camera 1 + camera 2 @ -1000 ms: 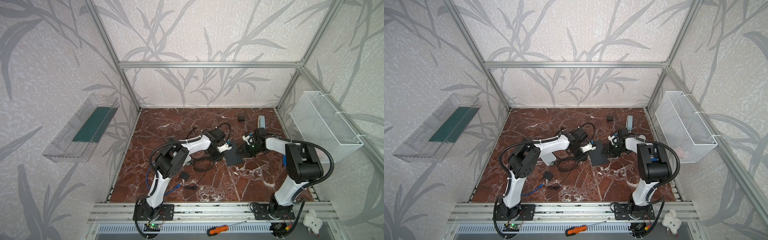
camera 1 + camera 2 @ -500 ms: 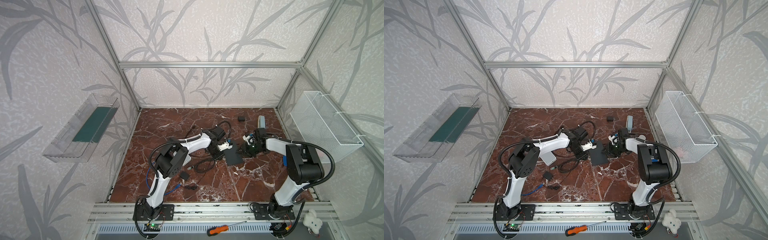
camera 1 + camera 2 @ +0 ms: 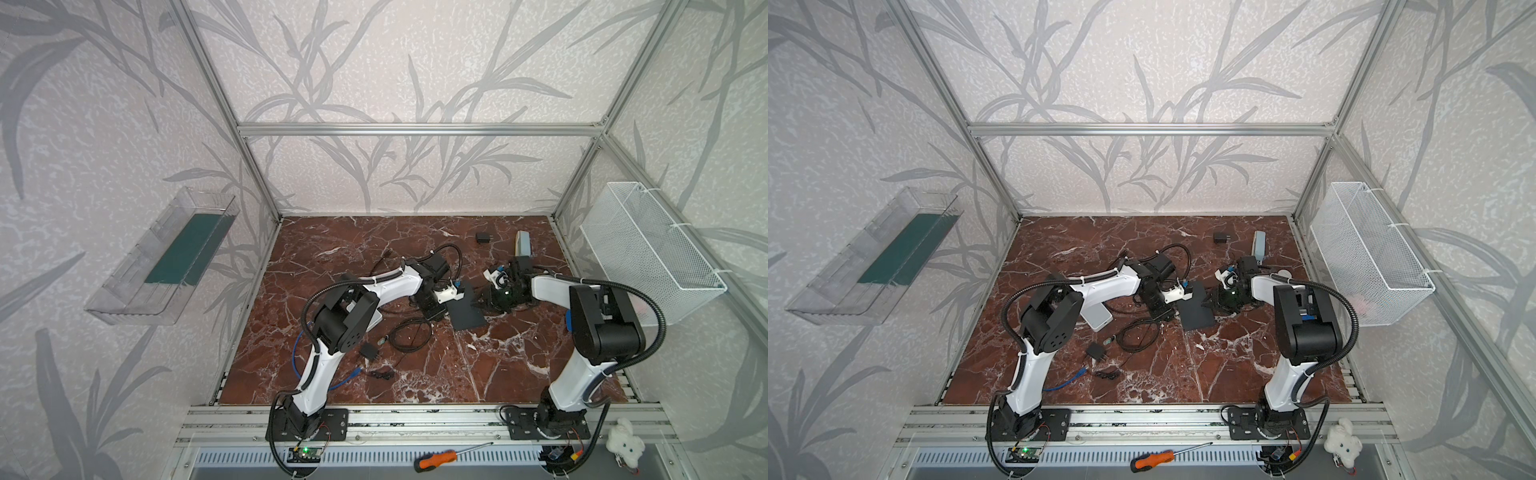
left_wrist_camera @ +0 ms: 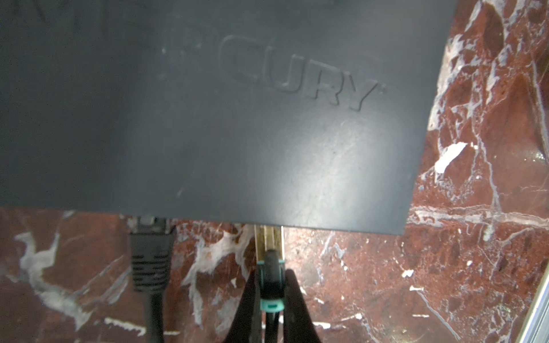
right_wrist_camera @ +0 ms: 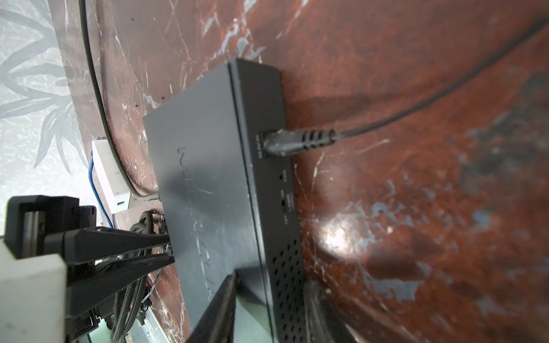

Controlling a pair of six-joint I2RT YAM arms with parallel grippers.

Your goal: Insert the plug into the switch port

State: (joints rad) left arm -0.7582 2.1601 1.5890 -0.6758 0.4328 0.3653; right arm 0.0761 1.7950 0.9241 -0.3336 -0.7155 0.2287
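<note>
Squarely between the clenched fingers of the left gripper (image 4: 270,280) sits the plug (image 4: 269,267), a black boot with teal trim and a clear, gold-glinting tip. That tip meets the near edge of the dark grey switch (image 4: 237,118) and disappears under its lid. The switch port itself is hidden there, so whether the plug is fully seated cannot be told.

Just beside it along the same edge, a chunkier black connector (image 4: 151,261) is plugged in, its cable trailing away over the red marble tabletop (image 4: 475,267). The switch lies flat (raised letters ending in "CURY" run across its lid).

Seen from the right wrist, a ribbed black connector (image 5: 300,139) on a thin cord is plugged into the opposite side of the switch, further along from a field of vent holes. The right gripper (image 5: 270,314) grasps the switch at that vented end, one finger over the lid and the other against the side wall.

In both top views the two grippers meet at the switch from opposite sides, near the middle of the tabletop. Beyond the switch, on the left arm's side, lies a flat white box (image 5: 111,178). A small black adapter block (image 3: 368,351) rests nearer the front, and an orange-handled screwdriver (image 3: 436,460) lies on the rail below the tabletop.
</note>
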